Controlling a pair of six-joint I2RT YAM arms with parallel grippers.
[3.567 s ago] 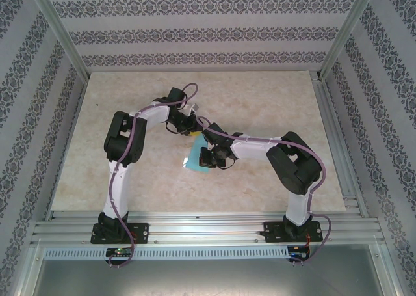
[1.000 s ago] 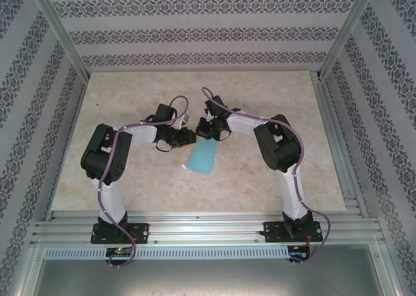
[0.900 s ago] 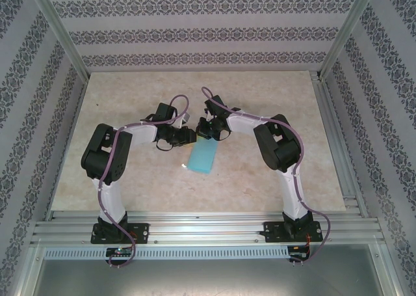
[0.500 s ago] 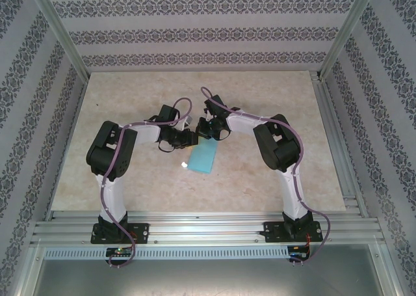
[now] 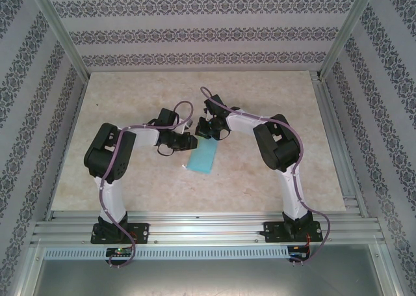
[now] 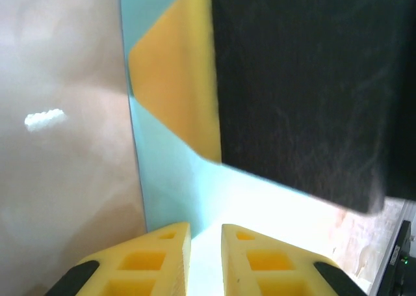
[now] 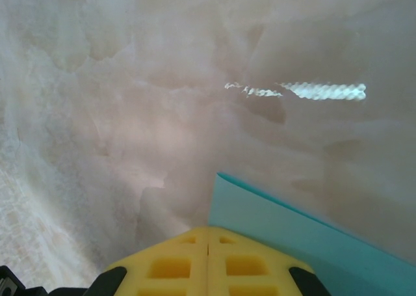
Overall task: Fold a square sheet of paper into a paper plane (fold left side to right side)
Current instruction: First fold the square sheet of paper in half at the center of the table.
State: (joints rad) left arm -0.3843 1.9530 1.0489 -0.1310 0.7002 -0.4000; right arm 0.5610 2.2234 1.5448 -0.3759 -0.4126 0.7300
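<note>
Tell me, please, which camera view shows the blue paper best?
The top external view shows it best: most of the folded outline of the blue paper is visible there. The left wrist view gives a close, cropped part of it, and the right wrist view shows one corner with an edge.

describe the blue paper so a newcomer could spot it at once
Start at the centre of the pale marbled table, where the left gripper and right gripper come close. The folded sheet of paper lies at their tips: the one light-blue, slanted rectangle.
</note>
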